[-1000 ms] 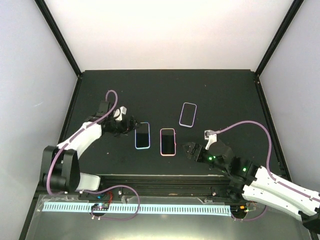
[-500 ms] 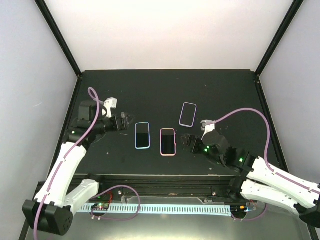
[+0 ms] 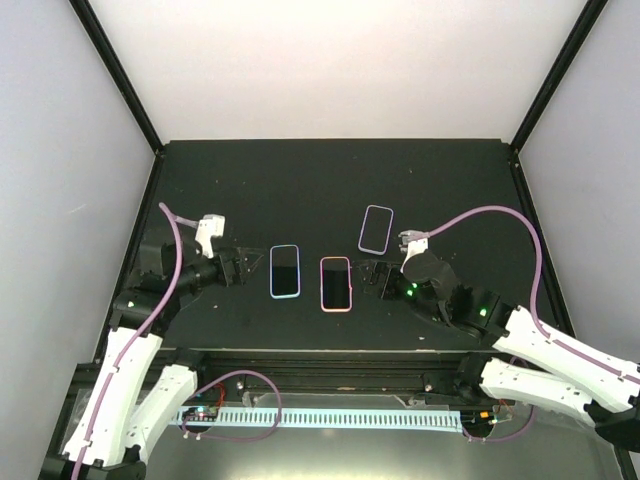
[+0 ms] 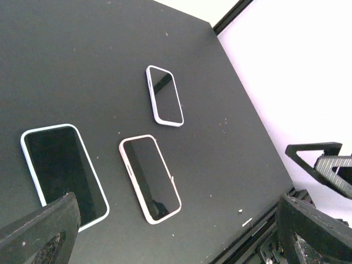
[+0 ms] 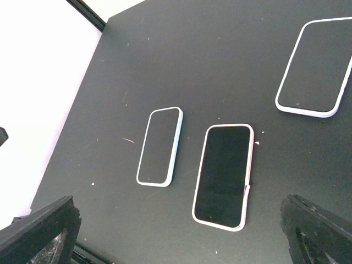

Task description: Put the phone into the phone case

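Note:
Three flat slabs with dark faces lie on the black table (image 3: 450, 190): a blue-rimmed one (image 3: 285, 271), a pink-rimmed one (image 3: 336, 284) and a lilac-rimmed one (image 3: 376, 229). The pink-rimmed one (image 4: 149, 177) has a glossy, mirroring face, like a phone seated in a case. Which of the other two is a phone or an empty phone case I cannot tell. My left gripper (image 3: 238, 268) stands open just left of the blue-rimmed one (image 4: 63, 173), touching nothing. My right gripper (image 3: 375, 278) stands open just right of the pink-rimmed one (image 5: 223, 175), below the lilac-rimmed one (image 5: 314, 67).
Black frame posts (image 3: 120, 75) rise at the table's back corners against white walls. A metal rail (image 3: 330, 360) runs along the near edge between the arm bases. Small white specks (image 4: 245, 222) dot the surface near the front.
My left arm has swung back and to the left, drawing its gripper away from the blue-rimmed slab. My right gripper has moved a little forward beside the pink-rimmed one. The slabs have not moved.

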### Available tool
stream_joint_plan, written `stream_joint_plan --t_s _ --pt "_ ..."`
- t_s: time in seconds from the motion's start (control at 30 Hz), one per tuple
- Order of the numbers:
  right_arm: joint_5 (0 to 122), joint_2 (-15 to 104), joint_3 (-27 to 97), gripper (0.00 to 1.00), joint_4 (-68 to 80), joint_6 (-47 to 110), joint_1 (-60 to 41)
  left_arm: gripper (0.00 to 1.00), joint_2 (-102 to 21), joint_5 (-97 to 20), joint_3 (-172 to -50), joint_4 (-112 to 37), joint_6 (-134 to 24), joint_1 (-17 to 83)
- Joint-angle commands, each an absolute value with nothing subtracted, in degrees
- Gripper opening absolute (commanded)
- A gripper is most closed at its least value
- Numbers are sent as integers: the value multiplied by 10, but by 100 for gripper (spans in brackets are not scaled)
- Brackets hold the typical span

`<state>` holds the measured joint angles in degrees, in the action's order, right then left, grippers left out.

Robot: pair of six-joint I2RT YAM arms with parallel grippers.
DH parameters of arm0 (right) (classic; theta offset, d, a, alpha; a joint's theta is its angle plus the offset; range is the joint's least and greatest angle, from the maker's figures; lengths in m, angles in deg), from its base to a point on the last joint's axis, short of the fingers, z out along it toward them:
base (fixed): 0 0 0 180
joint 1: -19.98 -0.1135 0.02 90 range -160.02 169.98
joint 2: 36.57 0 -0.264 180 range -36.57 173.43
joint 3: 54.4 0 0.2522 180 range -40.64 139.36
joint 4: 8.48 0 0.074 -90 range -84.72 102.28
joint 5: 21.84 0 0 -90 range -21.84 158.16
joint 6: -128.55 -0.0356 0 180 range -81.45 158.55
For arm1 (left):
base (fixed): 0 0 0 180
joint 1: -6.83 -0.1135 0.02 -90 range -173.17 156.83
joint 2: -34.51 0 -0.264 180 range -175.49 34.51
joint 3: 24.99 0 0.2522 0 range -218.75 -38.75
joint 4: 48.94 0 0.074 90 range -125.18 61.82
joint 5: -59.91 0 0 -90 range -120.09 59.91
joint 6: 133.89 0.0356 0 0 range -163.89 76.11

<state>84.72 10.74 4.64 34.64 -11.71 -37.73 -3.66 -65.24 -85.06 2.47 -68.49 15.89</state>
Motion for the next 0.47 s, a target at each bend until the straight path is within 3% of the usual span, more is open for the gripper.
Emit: stream_joint_plan --t_s 0.0,0.43 --pt "846 109 41 100 340 -132 -375 99 -29 -678 -828 13 -703 158" --pt "842 107 36 100 332 -137 -375 99 -24 -695 -800 -28 -704 159"
